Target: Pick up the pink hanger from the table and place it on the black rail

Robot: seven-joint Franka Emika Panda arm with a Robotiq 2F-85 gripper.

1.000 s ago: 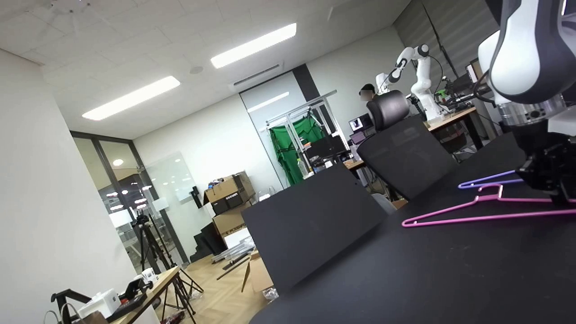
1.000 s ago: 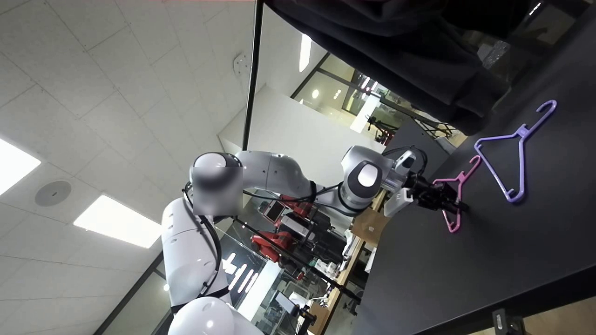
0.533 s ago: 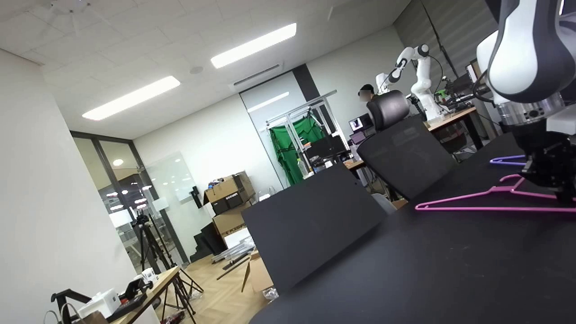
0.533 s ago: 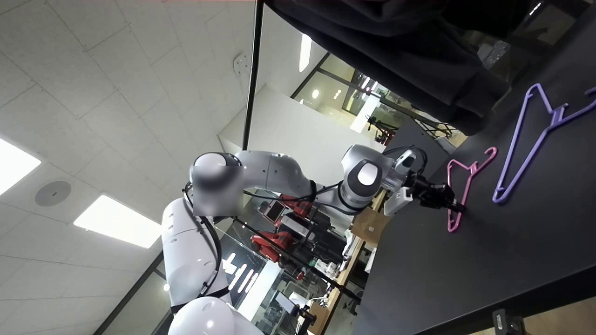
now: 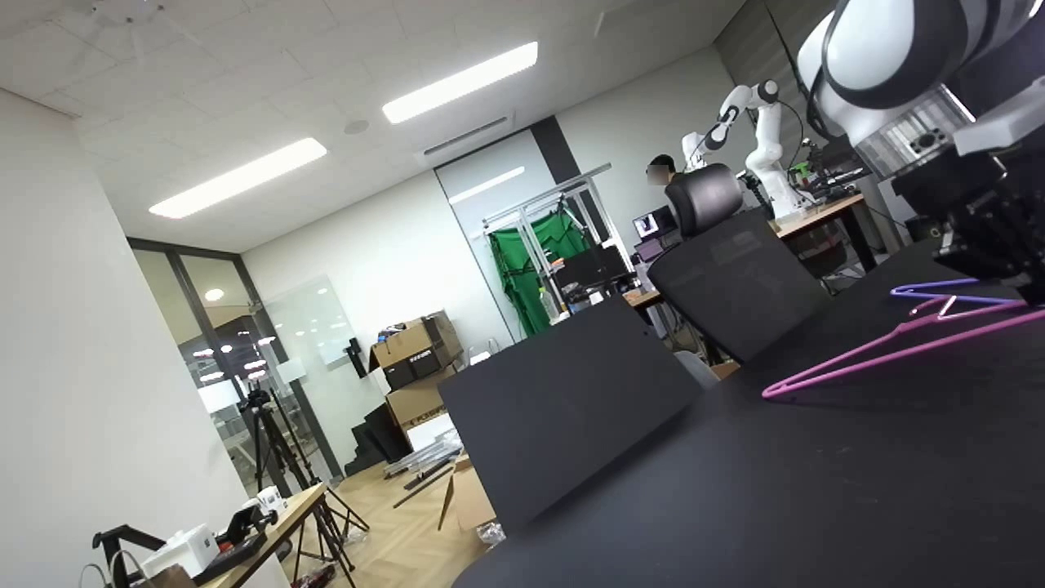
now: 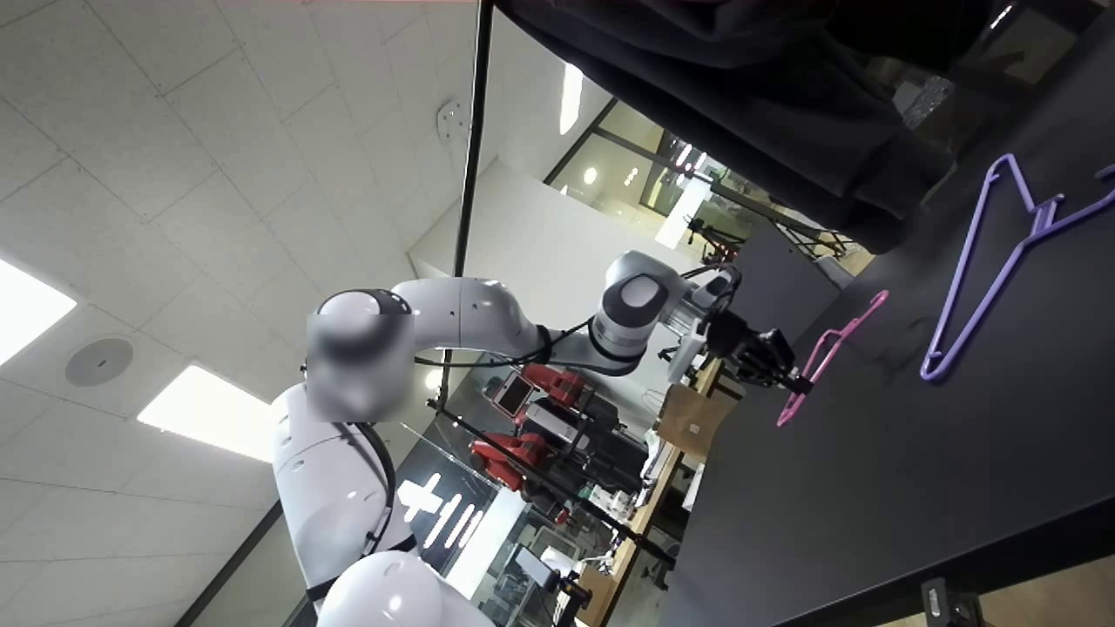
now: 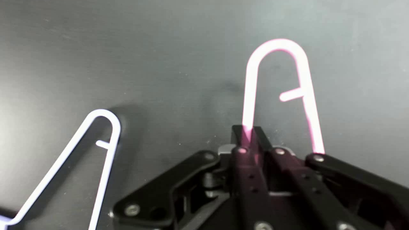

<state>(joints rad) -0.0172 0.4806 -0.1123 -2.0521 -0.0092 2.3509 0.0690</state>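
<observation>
The pink hanger is held tilted over the black table, with its gripped side raised. In an exterior view it looks narrow, nearly edge-on. My gripper is shut on one bar of the hanger; the wrist view shows the fingers closed around the hanger's left bar. The right bar stands apart, outside the fingers. Whether the hanger's low corner touches the tabletop I cannot tell. The gripped part is hidden between the fingertips. I cannot tell for sure which thing is the black rail.
A violet hanger lies on the table beside the pink one; it shows at left in the wrist view. A black pole rises by the arm. Dark cloth hangs at the top. Dark panels stand along the table edge.
My gripper has tilted and drawn back, carrying the pink hanger, which rose on its gripped side. Between the two earlier moments, the violet hanger shifted and turned on the table.
</observation>
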